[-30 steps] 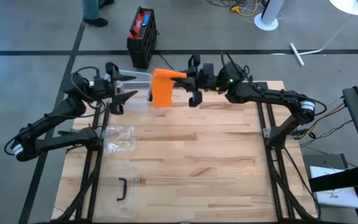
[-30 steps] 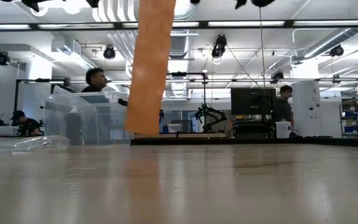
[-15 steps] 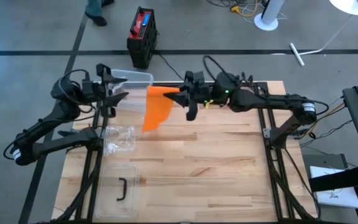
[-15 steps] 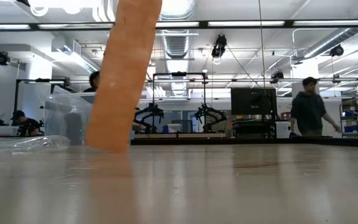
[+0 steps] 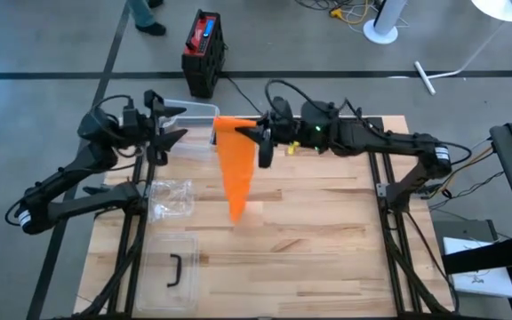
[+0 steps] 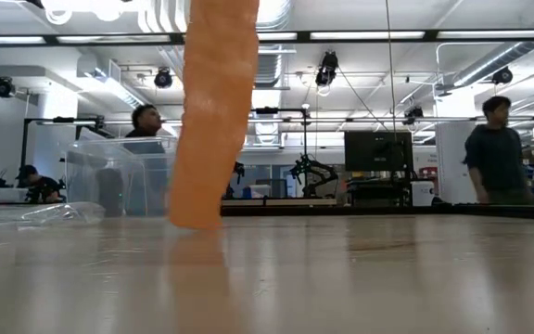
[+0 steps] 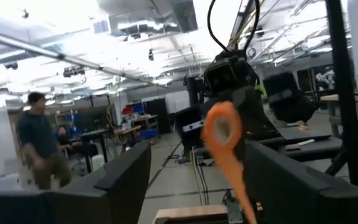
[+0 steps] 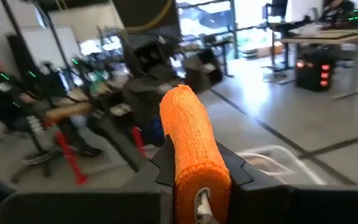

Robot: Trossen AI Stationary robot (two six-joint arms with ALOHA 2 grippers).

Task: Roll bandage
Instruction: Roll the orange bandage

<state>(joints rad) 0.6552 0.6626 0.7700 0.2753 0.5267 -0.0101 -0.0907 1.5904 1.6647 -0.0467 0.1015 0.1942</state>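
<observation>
My right gripper (image 5: 256, 135) is raised over the table's far middle, pointing level toward the left, and is shut on the orange bandage roll (image 8: 191, 146). From the roll (image 5: 231, 126) a long orange strip (image 5: 236, 178) hangs down. In the low view the strip's lower end (image 6: 196, 215) sits at table level; whether it touches the wood I cannot tell. My left gripper (image 5: 180, 123) is raised at the far left, open and facing the roll. In the left wrist view its fingers (image 7: 114, 186) frame the roll (image 7: 221, 129) from a distance. My right gripper pinches the rolled part between its two fingers (image 8: 161, 169). It comes in level from the table's right, with the fingers lying along the roll. The roll is lifted clear, and the unrolled strip (image 6: 213, 111) hangs below it.
A clear plastic box (image 5: 196, 117) stands at the far left by my left gripper. A crumpled clear bag (image 5: 172, 197) and a clear lid with a black handle (image 5: 174, 271) lie along the left side. The wooden table (image 5: 327, 222) is bare on its right half. People move in the room beyond.
My right gripper has moved toward the table's near side and turned level, carrying the roll with it. The hanging strip swung out toward the left and then back. It now shows long, hanging toward the near side.
</observation>
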